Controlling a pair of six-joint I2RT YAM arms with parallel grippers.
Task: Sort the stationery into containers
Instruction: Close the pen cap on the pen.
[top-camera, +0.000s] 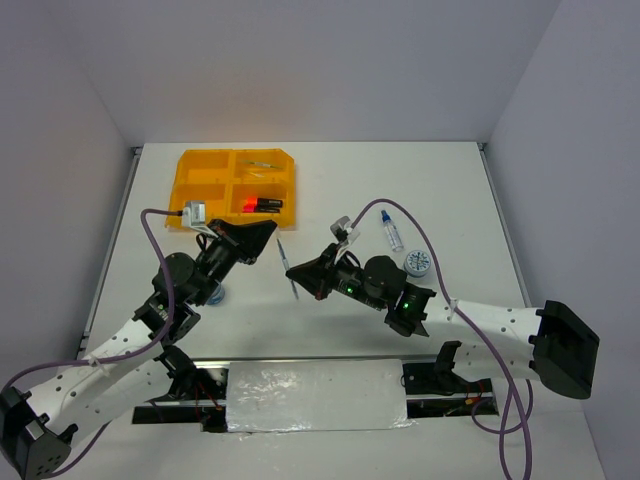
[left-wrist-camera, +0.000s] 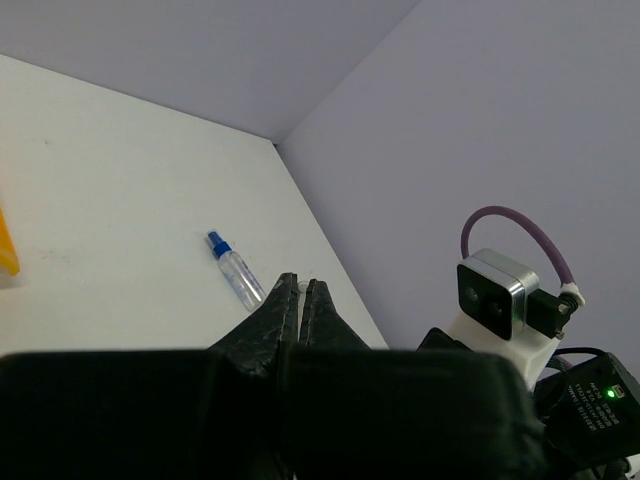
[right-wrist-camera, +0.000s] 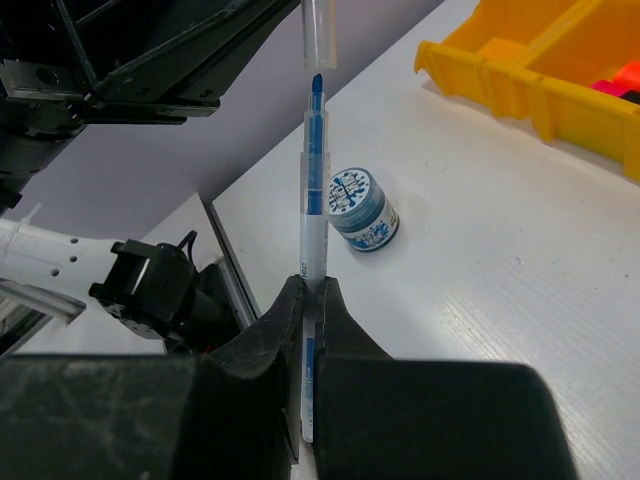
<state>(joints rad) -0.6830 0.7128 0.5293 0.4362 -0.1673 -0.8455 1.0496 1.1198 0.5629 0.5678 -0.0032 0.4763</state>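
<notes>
My right gripper (right-wrist-camera: 311, 285) is shut on a thin clear pen with a blue core (right-wrist-camera: 313, 190) and holds it above the table; the pair show mid-table in the top view (top-camera: 305, 275). The pen's blue tip is bare. Just beyond it a clear cap (right-wrist-camera: 318, 30) is pinched in my left gripper (left-wrist-camera: 301, 283), which is shut; the cap is apart from the pen. The orange-yellow tray (top-camera: 200, 190) stands at the far left, with black markers (top-camera: 262, 204) in one compartment. A blue-capped bottle (top-camera: 392, 232) and a grey-blue jar (top-camera: 417, 263) lie to the right.
A second blue jar (right-wrist-camera: 360, 208) sits on the table under the left arm, also seen in the top view (top-camera: 215, 295). Pale items (top-camera: 258, 163) lie in the tray's far right compartment. The bottle also shows in the left wrist view (left-wrist-camera: 236, 272). A white pad (top-camera: 315, 395) lies between the arm bases.
</notes>
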